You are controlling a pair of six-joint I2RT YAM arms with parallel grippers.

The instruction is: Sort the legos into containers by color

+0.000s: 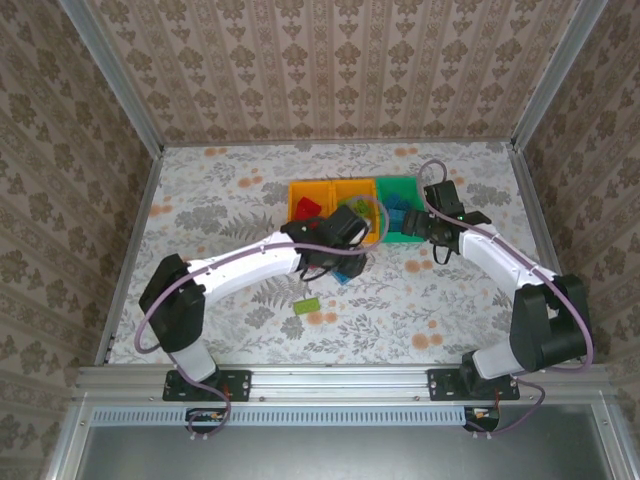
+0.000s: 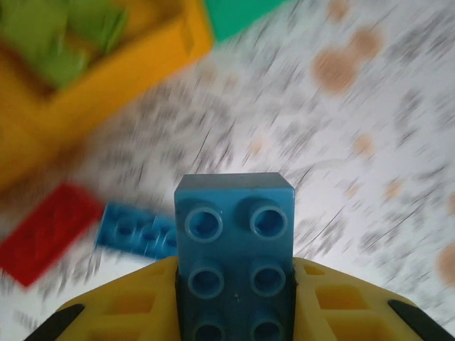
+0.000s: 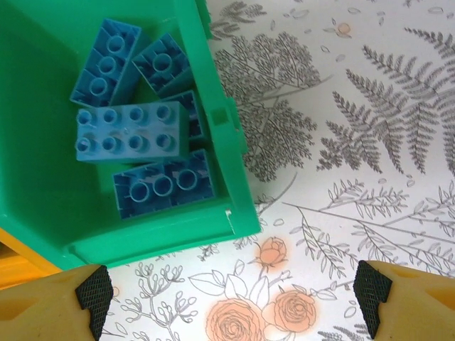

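Observation:
My left gripper [image 2: 234,288] is shut on a blue lego [image 2: 234,227], studs facing the camera, held well above the table. In the top view the left gripper [image 1: 345,258] hangs in front of the middle container. A second blue lego [image 2: 135,231] and a red lego [image 2: 46,234] lie on the table below it. The three containers stand in a row: an orange one [image 1: 297,190] holding red legos, an orange one [image 1: 352,186] holding lime green legos [image 2: 57,42], and a green one [image 3: 213,106] holding several blue legos [image 3: 131,131]. My right gripper [image 3: 233,298] is open over the table beside the green container's near corner.
A lime green lego [image 1: 307,305] lies alone on the floral tablecloth [image 1: 420,300] in front of the left arm. Metal frame posts and patterned walls close in the table on three sides. The right gripper [image 1: 428,232] sits close to the green container [image 1: 412,184].

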